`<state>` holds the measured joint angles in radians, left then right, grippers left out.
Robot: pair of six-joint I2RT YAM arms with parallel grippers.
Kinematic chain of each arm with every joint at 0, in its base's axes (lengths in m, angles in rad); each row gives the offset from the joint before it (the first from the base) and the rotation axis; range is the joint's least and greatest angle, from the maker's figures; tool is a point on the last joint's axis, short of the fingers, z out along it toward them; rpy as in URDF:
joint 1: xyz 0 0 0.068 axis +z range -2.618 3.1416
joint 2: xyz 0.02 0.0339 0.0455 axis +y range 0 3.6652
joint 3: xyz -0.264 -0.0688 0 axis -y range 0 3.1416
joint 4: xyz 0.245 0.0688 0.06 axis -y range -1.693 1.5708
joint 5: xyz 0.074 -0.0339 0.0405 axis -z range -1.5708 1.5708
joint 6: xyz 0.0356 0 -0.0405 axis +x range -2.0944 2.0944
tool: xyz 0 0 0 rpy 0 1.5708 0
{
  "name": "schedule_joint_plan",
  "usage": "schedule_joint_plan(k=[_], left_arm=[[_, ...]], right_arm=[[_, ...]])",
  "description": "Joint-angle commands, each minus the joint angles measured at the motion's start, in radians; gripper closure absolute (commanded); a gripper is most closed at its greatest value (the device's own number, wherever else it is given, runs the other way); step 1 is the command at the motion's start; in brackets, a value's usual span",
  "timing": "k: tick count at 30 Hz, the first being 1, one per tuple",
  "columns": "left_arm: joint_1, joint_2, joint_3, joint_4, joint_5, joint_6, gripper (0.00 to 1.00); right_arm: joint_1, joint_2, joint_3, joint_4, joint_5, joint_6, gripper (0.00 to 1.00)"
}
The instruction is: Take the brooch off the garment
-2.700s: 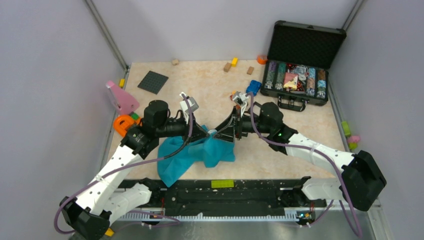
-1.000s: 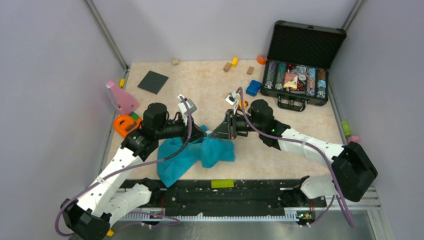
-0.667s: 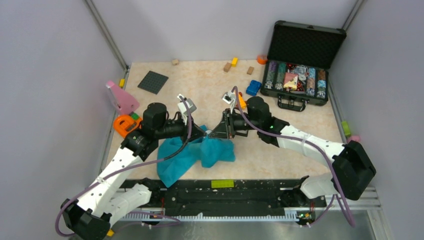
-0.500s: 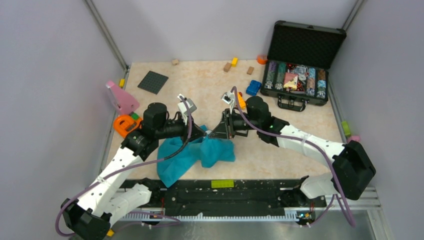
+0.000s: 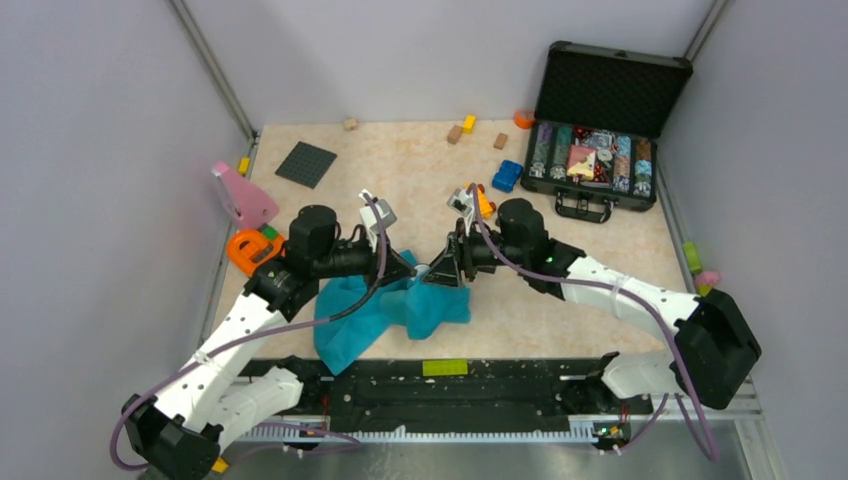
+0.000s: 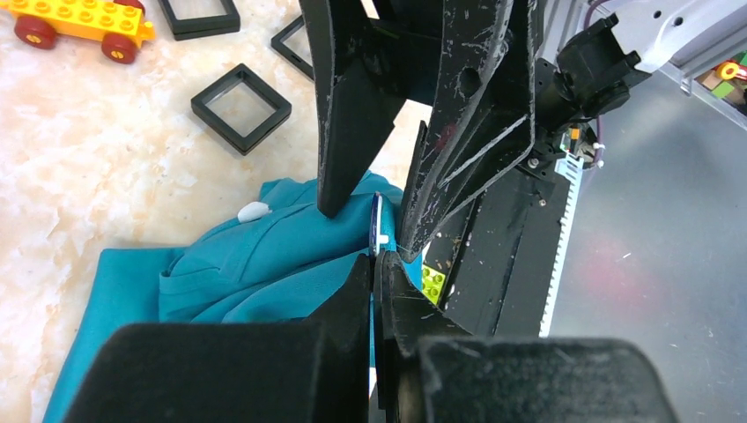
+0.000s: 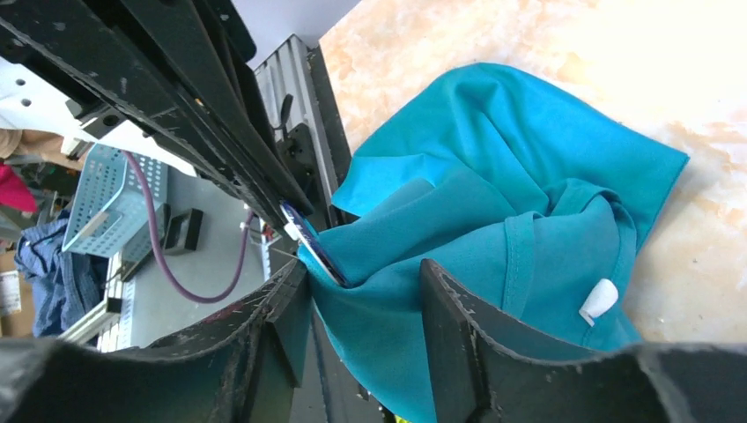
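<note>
- The dark grey square plate (image 5: pixel 305 164) lies flat at the far left of the marbled table (image 5: pixel 410 160), well apart from both arms.
- The left gripper (image 5: pixel 405 268) reaches in from the left over the cloth. In the left wrist view its jaws are drawn almost together, with only a thin slit between them.
- Its fingertips (image 6: pixel 363 264) end right at the near edge of the brooch. Whether they pinch the brooch itself or the cloth just under it cannot be told.
- The garment (image 5: pixel 360 315), teal-blue and rumpled, lies at the near edge of the table between the two arms. A ridge of it is lifted up where the grippers meet, and a small white tag (image 7: pixel 601 298) shows on it.
- The brooch (image 6: pixel 376 225) is a small blue disc seen edge-on. It stands on top of that raised ridge, between the two grippers' tips.
- The right gripper (image 5: pixel 443 272) comes in from the right, its jaws spread wide. In the right wrist view its fingers (image 7: pixel 458 317) straddle the teal ridge, and the brooch sits just beside the tip of the other finger.
- Black square frames (image 6: pixel 240 107) and a yellow brick car (image 6: pixel 79 19) lie on the table beyond the garment.
- A blue toy car (image 5: pixel 507 176) lies further right, near an open black case (image 5: pixel 610 90) with rows of chips.
</note>
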<state>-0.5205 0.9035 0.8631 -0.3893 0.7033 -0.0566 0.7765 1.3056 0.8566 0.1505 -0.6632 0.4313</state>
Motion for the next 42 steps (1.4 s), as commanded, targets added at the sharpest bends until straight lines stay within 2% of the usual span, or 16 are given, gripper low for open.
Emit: schedule_joint_plan(k=[1, 4, 8, 14, 16, 25, 33, 39, 42], left_arm=[[-0.009, -0.021, 0.042, 0.021, 0.057, 0.002, 1.00], [-0.007, -0.024, 0.043, 0.021, 0.055, 0.004, 1.00], [-0.005, -0.023, 0.047, 0.021, 0.044, 0.008, 1.00], [-0.002, -0.039, 0.049, 0.037, -0.009, 0.004, 1.00], [0.000, -0.048, 0.047, 0.046, -0.025, 0.003, 1.00], [0.004, -0.037, 0.036, 0.032, -0.107, 0.024, 1.00], [0.002, 0.028, 0.018, -0.001, -0.231, 0.080, 1.00], [-0.001, 0.061, 0.001, -0.047, -0.299, 0.099, 1.00], [0.001, 0.062, 0.003, -0.084, -0.427, 0.077, 1.00]], right_arm=[[-0.010, -0.052, -0.033, 0.056, 0.029, -0.049, 0.49], [-0.023, -0.064, -0.041, 0.065, 0.006, -0.052, 0.48], [-0.025, -0.061, -0.054, 0.090, -0.039, -0.062, 0.39], [-0.024, -0.043, -0.095, 0.157, -0.107, -0.035, 0.39], [-0.024, -0.035, -0.103, 0.170, -0.114, -0.028, 0.45], [-0.023, -0.043, -0.092, 0.197, -0.125, 0.013, 0.99], [-0.023, -0.021, -0.056, 0.296, -0.167, 0.094, 1.00], [-0.024, -0.019, -0.026, 0.300, -0.178, 0.102, 1.00], [-0.031, -0.036, -0.018, 0.263, -0.170, 0.084, 1.00]])
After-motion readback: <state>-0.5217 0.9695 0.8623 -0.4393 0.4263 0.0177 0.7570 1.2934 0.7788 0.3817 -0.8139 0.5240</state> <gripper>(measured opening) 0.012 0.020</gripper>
